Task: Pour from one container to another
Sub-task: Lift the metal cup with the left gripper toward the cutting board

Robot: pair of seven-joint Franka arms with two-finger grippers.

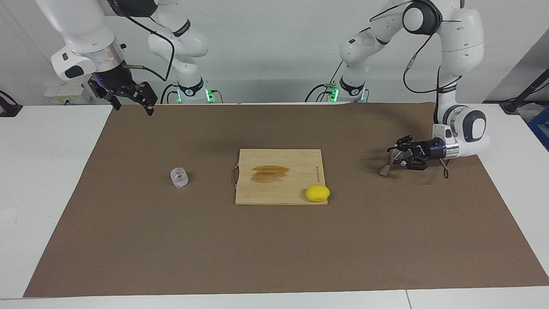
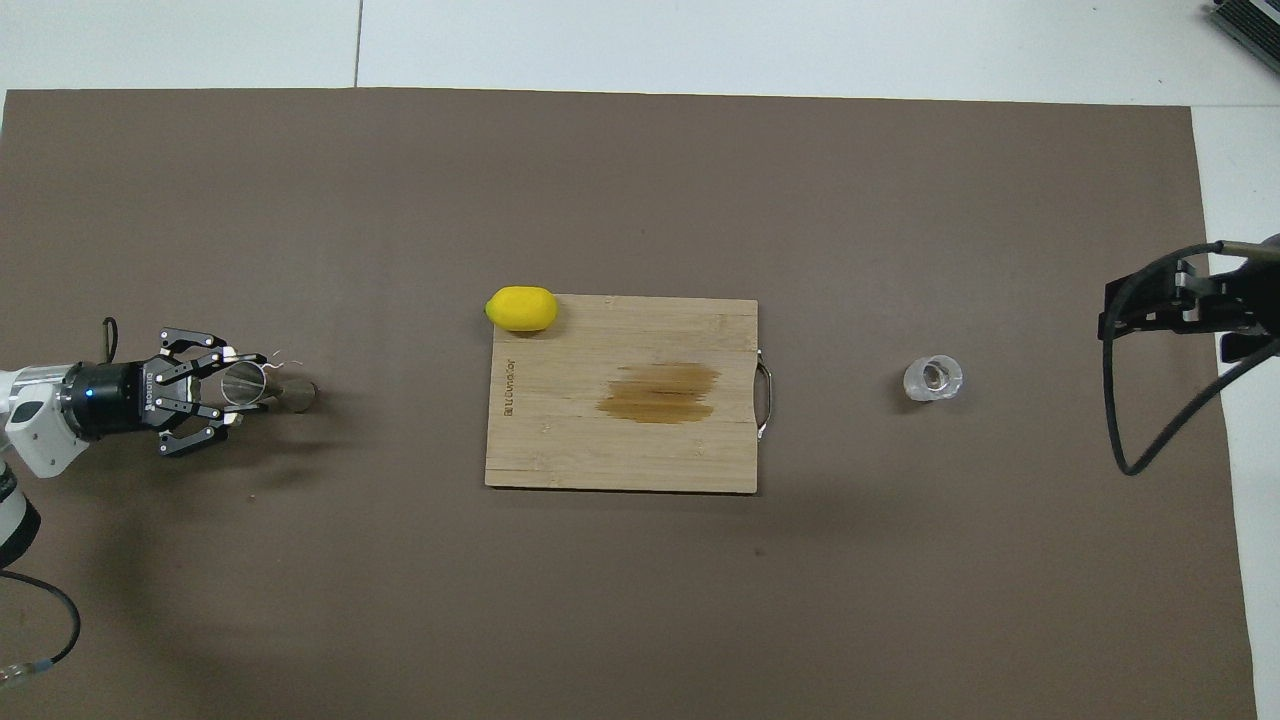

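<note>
Pouring setup, table: a white table (image 1: 51,180) is being covered over most of its top by a brown paper mat (image 1: 274,249).
Board: a rectangular bamboo cutting board (image 1: 279,189) with a metal wire handle and a darker brown stain is being shown lying flat at the middle of the mat.
Left arm: the white left arm (image 1: 454,64) is being held low at its own end of the table, with its wrist turned sideways.
Right arm: the white right arm (image 1: 81,30) is being kept waiting, raised over the mat's edge at its own end.
Left gripper: the black left gripper (image 1: 395,155) (image 2: 240,388) is being seen clamped tight on the small silvery metal hourglass-shaped jigger (image 1: 387,165) (image 2: 272,390).
Right gripper: the black right gripper (image 1: 132,104) is being held up in the air with its fingers spread wide and nothing between them.
Lemon: a yellow lemon (image 1: 318,193) (image 2: 521,308) is being seen resting at a corner of the board, the one farther from the robots and toward the left arm's end.
Glass cup: the small squat clear glass cup (image 1: 179,177) (image 2: 933,378) is being left standing upright on the mat, between the board and the right arm's end, well apart from the right gripper.
Jigger: it is being held tilted just above the mat, gripped at its upper cone, with the lower cone slanting down toward the board.
</note>
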